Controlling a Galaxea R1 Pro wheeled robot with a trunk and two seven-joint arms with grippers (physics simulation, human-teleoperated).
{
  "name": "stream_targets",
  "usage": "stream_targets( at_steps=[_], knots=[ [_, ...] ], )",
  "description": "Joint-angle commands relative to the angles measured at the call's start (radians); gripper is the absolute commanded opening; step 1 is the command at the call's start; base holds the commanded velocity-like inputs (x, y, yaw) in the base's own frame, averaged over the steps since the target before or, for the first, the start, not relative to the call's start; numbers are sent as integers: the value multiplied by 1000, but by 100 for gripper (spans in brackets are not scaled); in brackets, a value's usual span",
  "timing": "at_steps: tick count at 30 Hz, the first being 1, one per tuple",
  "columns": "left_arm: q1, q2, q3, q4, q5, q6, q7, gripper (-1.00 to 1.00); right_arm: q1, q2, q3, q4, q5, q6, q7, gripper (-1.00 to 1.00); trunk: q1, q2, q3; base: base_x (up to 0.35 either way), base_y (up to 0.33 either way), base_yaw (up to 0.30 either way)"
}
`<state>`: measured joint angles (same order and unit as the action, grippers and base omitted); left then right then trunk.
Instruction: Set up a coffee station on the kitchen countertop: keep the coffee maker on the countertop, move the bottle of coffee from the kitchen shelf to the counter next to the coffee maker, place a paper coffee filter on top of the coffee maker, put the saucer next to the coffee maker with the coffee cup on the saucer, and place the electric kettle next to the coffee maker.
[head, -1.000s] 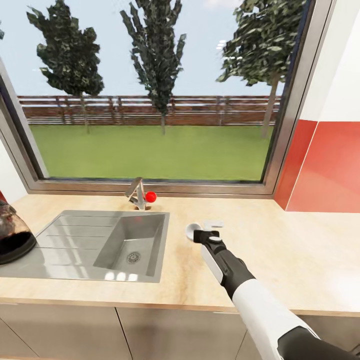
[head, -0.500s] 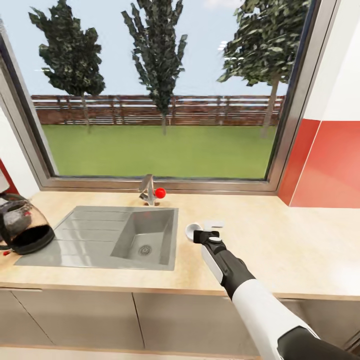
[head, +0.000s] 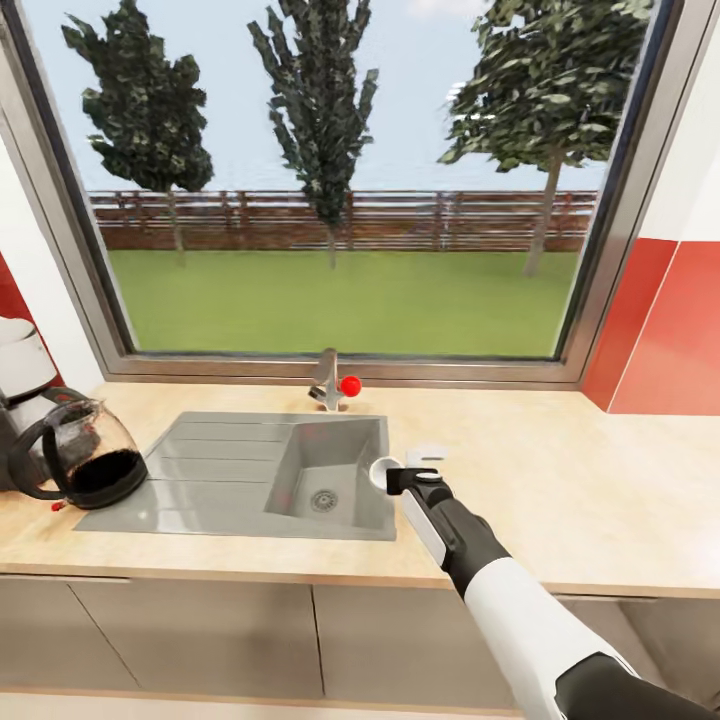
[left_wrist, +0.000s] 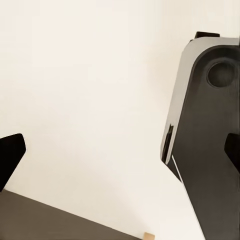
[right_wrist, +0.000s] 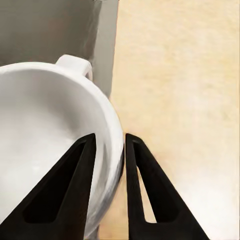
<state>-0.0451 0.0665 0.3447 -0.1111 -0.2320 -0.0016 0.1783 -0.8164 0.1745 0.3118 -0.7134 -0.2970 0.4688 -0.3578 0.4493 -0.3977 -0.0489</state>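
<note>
A light wood countertop (head: 560, 480) is seen running beneath a wide window (head: 340, 180), with trees, lawn and a fence beyond the glass. A steel sink (head: 250, 475) is set into the counter, its basin toward the right and the drainboard toward the left. A faucet (head: 327, 380) with a red knob is mounted behind the basin.

The right arm is extended forward from the lower right of the head view. The right gripper (head: 400, 470) is positioned over the counter just beside the sink's right edge. A white coffee cup (head: 382, 464) is held by it. In the right wrist view the cup's wall (right_wrist: 107, 150) is pinched between the two dark fingers (right_wrist: 80, 170), one inside the bowl and one outside, narrowly parted by the wall's thickness. The cup's handle (right_wrist: 75, 65) is pointed away from the gripper, toward the sink.

The coffee maker (head: 25, 400) is located at the far left of the counter, with the glass electric kettle, dark at its base, standing in front of it, just beside the drainboard.

In the left wrist view only dark fingertips (left_wrist: 10, 157) at the frame's edges and a grey robot part against a pale surface are made out; the left gripper's opening cannot be told.
</note>
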Motion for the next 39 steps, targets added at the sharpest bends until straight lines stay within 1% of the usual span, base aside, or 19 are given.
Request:
stream_targets(
  at_steps=[1, 5, 10, 18, 26, 35, 39],
  knots=[
    [-1, 0, 8, 0, -10, -1, 1, 100, -1, 0, 3, -6, -10, 3, -7, -100, 1, -2, -2, 0, 305, 0],
    [-1, -2, 8, -1, -10, -2, 1, 100, -1, 0, 3, -30, -10, 5, -7, -100, 1, -2, -2, 0, 301, 0],
    [-1, -2, 8, -1, -10, -3, 1, 100, -1, 0, 3, -37, -11, 5, -7, -100, 1, -2, -2, 0, 224, 0],
    [-1, -2, 8, -2, -10, -4, 1, 100, -1, 0, 2, -37, -10, 5, -7, -100, 1, -2, -2, -10, 19, 0],
    [-2, -2, 8, -2, -9, -4, 1, 100, -1, 0, 2, -37, -10, 5, -7, -100, 1, -2, -2, -183, 168, 0],
    [-2, -4, 8, -2, -9, -4, 1, 100, -1, 0, 2, -37, -10, 5, -7, -100, 1, -2, -2, -155, 270, 2],
    [-2, -4, 8, -2, -9, -4, 1, 100, -1, 0, 2, -37, -10, 5, -7, -100, 1, -2, -1, -65, 291, 119]
  ],
)
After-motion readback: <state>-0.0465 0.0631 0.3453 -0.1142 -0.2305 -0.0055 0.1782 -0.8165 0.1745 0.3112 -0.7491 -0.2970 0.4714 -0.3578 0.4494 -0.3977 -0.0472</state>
